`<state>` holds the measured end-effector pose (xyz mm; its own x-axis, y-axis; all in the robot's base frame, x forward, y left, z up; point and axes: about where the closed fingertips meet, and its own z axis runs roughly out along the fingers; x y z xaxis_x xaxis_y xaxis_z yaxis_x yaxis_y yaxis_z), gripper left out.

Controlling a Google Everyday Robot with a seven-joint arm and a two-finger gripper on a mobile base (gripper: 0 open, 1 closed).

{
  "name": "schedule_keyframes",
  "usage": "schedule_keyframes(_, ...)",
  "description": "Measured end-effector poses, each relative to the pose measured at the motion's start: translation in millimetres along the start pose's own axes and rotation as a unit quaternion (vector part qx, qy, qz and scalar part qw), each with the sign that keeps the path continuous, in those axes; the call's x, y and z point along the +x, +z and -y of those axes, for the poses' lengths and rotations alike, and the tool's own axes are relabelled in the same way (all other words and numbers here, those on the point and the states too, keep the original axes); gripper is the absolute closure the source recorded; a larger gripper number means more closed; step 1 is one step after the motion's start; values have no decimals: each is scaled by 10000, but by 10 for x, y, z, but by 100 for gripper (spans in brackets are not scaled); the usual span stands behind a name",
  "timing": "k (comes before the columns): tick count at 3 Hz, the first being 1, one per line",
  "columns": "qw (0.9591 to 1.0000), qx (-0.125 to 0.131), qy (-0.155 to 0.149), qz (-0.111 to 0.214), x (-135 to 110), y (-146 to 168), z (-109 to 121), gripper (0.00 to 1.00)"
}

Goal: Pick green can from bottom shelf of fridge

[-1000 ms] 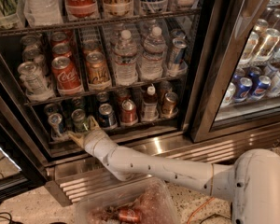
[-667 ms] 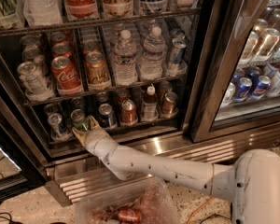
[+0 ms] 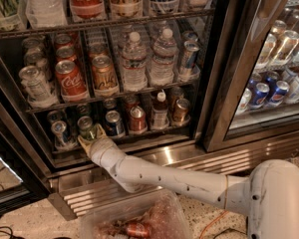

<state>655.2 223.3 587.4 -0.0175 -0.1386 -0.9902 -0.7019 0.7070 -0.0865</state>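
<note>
Nearest, bottom edge: clear plastic bin (image 3: pixel 165 214) on speckled floor, red can (image 3: pixel 137 228) lying in it. Orange cable (image 3: pixel 215 223) on the floor just right of the bin. White robot body (image 3: pixel 279 198) at lower right. Arm (image 3: pixel 164 178) reaches from it up-left, over the steel base grille (image 3: pixel 89 195) of the fridge (image 3: pixel 224 83).

Gripper (image 3: pixel 91 137) is at the front edge of the bottom shelf (image 3: pixel 154 131), left part, right against the green can (image 3: pixel 85 126). Cannot tell if it's clamped on the can or loose. Green can stands upright on the shelf, front row, second from left, silver top showing.

Same shelf: silver-blue can (image 3: pixel 60 133) just left of it, dark blue can (image 3: pixel 113 123) just right, then a red can (image 3: pixel 137 118), a white-capped bottle (image 3: pixel 160 111) and a copper can (image 3: pixel 180 110). More cans behind, dim.

Rack above: Coca-Cola can (image 3: pixel 70 78), orange-brown can (image 3: pixel 103 73), two water bottles (image 3: pixel 134 59) (image 3: pixel 162 56), a slim can (image 3: pixel 188 59) tilted beside them.

Right: shut glass door (image 3: pixel 254 39), blue cans (image 3: pixel 269 91) behind it.
</note>
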Motion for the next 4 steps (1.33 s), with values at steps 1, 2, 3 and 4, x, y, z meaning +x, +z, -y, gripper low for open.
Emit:
schedule_keyframes(1,9999,-60,-60,112,-102,-32,7,100)
schedule_keyframes(2,9989,-172,-244,359,-353,-109,-7,100)
schedule_keyframes(3,9965,-285,-467,626,-630,-224,-34,100)
schedule_keyframes(4,9953,-491,-612,574,-678,-439,-124,100)
